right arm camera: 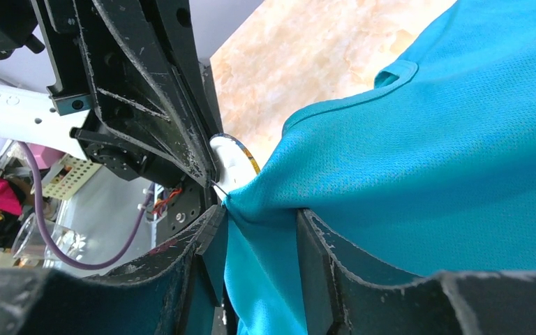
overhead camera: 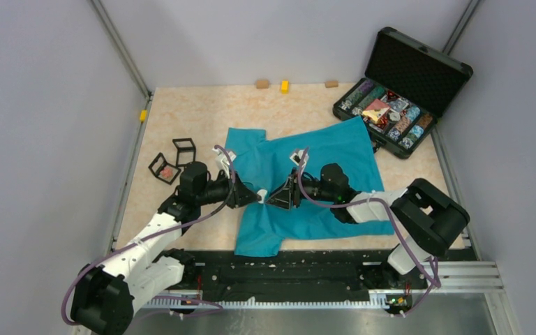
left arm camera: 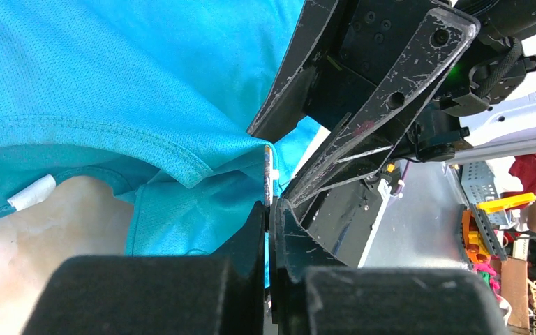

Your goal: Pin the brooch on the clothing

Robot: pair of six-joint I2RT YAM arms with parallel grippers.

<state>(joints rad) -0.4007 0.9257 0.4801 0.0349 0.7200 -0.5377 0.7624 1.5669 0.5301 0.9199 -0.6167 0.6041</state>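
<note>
The teal T-shirt point(overhead camera: 321, 153) lies spread on the table, and it also fills the left wrist view point(left arm camera: 112, 70) and the right wrist view point(right arm camera: 426, 139). Its white label point(left arm camera: 31, 193) shows at the collar. My left gripper point(overhead camera: 257, 196) point(left arm camera: 271, 206) is shut on the brooch point(left arm camera: 268, 171). The brooch shows only edge-on there and, in the right wrist view, as a white round back with a coloured rim point(right arm camera: 232, 162). Its front is hidden. Its thin pin touches a raised fold of the shirt. My right gripper point(overhead camera: 273, 197) point(right arm camera: 262, 213) is tip to tip with the left and has that fold between its open fingers.
An open black case point(overhead camera: 401, 91) of multicoloured trinkets stands at the back right. Two small open black boxes point(overhead camera: 164, 168) point(overhead camera: 184, 151) sit left of the shirt, one holding something pinkish. Small blocks point(overhead camera: 285, 86) line the far edge. Grey walls enclose the table.
</note>
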